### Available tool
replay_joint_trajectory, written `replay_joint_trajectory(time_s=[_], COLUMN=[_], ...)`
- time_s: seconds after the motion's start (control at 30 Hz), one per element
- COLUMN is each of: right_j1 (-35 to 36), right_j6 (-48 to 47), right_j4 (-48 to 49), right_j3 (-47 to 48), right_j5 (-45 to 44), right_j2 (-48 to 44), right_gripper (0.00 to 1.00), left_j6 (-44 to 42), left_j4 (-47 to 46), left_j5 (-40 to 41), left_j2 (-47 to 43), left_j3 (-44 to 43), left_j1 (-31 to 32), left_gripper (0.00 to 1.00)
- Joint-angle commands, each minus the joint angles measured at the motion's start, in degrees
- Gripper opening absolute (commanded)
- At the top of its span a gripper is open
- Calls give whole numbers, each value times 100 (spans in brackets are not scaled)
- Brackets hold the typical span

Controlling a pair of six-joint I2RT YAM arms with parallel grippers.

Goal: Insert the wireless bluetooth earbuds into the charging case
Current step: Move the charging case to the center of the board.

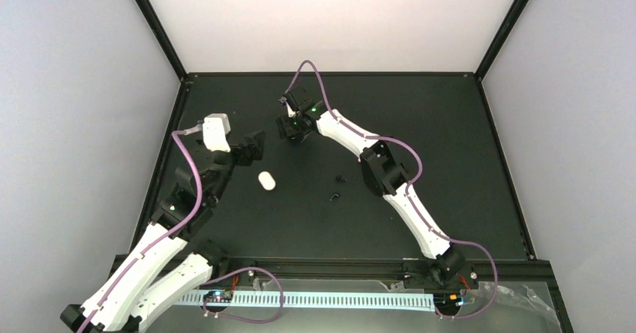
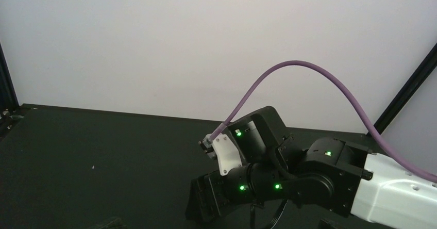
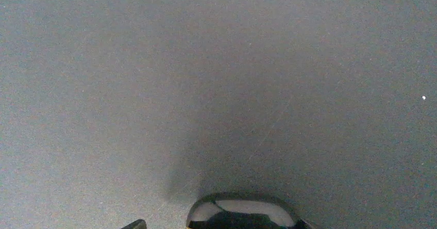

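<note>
1. Matt black worktop (image 1: 420, 123), finely speckled up close, fills a booth of plain white walls edged with black bars.
2. A smooth white pebble-shaped case (image 1: 266, 180) lies on it, just in front of the left gripper (image 1: 256, 144).
3. Right of the case and well apart from it lie a tiny black earbud (image 1: 341, 177) and, nearer the arm bases, a second black earbud (image 1: 334, 196).
4. The left gripper faces the right arm; I cannot tell how far its jaws stand apart.
5. The right gripper (image 1: 291, 127) points down at the far centre, with a purple cable (image 2: 309, 69) arching over its wrist.
6. A glossy black domed object (image 3: 242, 213) shows at the bottom edge of the right wrist view; I cannot tell whether the right gripper holds it.
</note>
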State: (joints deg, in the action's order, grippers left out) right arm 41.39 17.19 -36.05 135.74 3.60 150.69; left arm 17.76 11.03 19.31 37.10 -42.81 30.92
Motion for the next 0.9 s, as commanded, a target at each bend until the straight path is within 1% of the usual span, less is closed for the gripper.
replay_joint_trajectory(time_s=[0.0,0.13,0.33,0.53,0.73,0.87], right_j1=[101,115,140,147,141,144], right_j6=[-169,-164,-171,-157,23,264], right_j4=[-208,-246,-267,-197,150,582], right_j3=[-38,-47,-58,-203,-1268,-2466], right_j5=[-462,-639,-846,-962,-1083,-1216], right_j2=[-54,-50,-49,-191,-914,-1767], right_gripper=[75,69,58,52,48,46], left_j6=[-57,-54,-63,-71,-77,-74], left_j4=[-110,-110,-110,-110,-101,-101], left_j5=[-14,2,11,29,34,33], left_j2=[-69,-88,-89,-98,-106,-132], left_j3=[0,0,0,0,0,0], left_j1=[69,85,108,112,115,110], left_gripper=[99,99,99,99,99,99])
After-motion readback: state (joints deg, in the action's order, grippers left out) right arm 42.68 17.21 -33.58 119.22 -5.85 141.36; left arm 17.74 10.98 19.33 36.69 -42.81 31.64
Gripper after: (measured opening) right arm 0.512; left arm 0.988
